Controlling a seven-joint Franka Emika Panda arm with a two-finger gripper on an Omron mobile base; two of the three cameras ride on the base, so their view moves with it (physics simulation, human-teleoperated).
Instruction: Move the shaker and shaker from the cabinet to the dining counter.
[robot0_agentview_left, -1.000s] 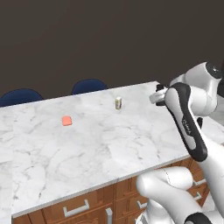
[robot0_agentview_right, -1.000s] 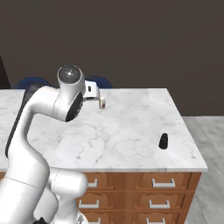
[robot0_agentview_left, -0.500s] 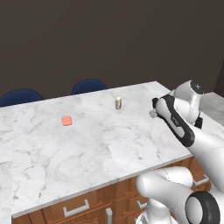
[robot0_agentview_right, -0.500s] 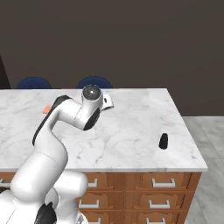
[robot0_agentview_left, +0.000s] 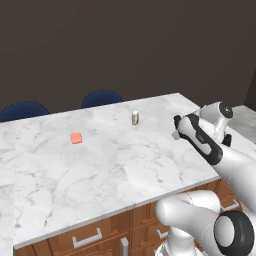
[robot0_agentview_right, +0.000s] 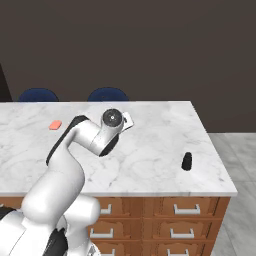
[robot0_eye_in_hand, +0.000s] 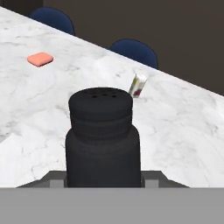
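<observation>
Since a second ago your arm has swung down and forward over the table (robot0_agentview_left: 115, 165), the elbow dropping from high to low across the marble while the base stayed put. You are in the carry step for the second shaker: the hand view has a black shaker (robot0_eye_in_hand: 103, 138) sitting upright right in front of the camera, perforated top up, with the jaws clamped on its lower body, held partway apart by its width. The other shaker (robot0_agentview_right: 187, 161) already stands on the dining counter near the right front corner in the right base view, well apart from the arm. Next you need to lower the held one until its base meets bare marble, keep it upright, then let go; my guess is it could tip if released while tilted. The left base view gives you the small cream jar (robot0_agentview_left: 135, 118) and the orange block (robot0_agentview_left: 76, 138) further left. The hand view gives the grip, which both base views hide behind the wrist. Blue chairs (robot0_agentview_left: 101, 98) stand behind the table.
</observation>
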